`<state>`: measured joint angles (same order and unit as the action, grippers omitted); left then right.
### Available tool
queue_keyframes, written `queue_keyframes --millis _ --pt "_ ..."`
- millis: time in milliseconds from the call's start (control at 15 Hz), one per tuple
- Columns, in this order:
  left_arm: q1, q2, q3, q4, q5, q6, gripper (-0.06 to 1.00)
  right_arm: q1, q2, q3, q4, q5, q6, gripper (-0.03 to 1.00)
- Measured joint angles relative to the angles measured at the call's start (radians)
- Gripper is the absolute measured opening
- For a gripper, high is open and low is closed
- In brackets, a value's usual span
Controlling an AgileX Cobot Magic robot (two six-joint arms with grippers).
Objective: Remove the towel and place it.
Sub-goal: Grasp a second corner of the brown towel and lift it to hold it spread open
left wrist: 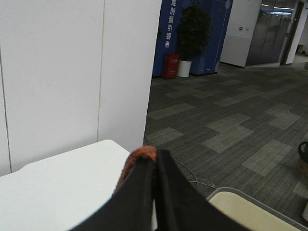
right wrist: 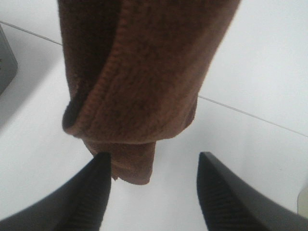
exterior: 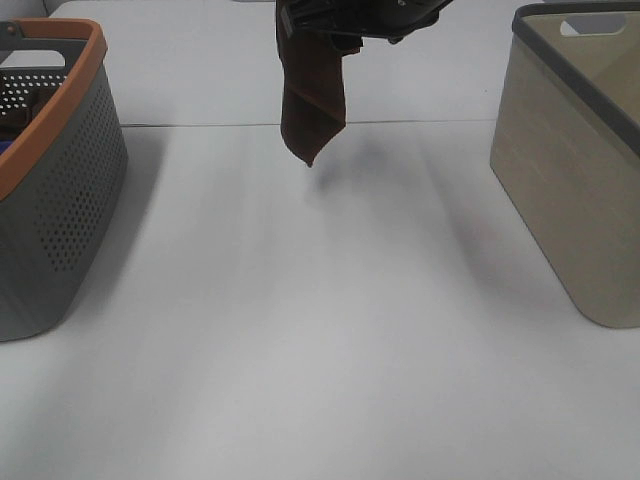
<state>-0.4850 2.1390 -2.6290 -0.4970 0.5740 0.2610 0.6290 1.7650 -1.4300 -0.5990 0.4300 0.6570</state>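
Note:
The dark brown towel [exterior: 312, 90] hangs bunched above the far middle of the white table, its lowest corner free of the surface. My left gripper [exterior: 300, 22] at the top edge is shut on its upper end. In the left wrist view the closed gripper [left wrist: 155, 161] pinches a brown fold of towel [left wrist: 139, 156] at the tips. My right gripper [exterior: 400, 18] is beside it at the top. In the right wrist view the right gripper [right wrist: 154, 161] is open and the towel [right wrist: 139, 77] hangs just beyond its fingers [right wrist: 91, 187], not gripped. No white tag shows.
A grey perforated basket with an orange rim [exterior: 60, 200] stands at the left, with dark items inside. A beige basket with a grey rim [exterior: 570, 180] stands at the right; its rim shows in the left wrist view [left wrist: 250, 207]. White table [exterior: 320, 350] lies between.

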Motion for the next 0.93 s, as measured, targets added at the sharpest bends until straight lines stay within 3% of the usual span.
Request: queue_keyframes --millis 200,600,933 --pt "0.0 0.0 0.0 0.002 -0.011 0.0 0.0 0.0 -0.055 0.0 0.077 -0.019 0.0 0.7" --pt "0.0 0.001 0.0 0.002 -0.019 0.0 0.0 0.076 -0.058 0.0 0.125 -0.099 -0.033 0.72" --pt "0.0 0.001 0.0 0.0 -0.019 0.0 0.0 0.046 -0.057 0.0 0.054 -0.148 0.095 0.72"
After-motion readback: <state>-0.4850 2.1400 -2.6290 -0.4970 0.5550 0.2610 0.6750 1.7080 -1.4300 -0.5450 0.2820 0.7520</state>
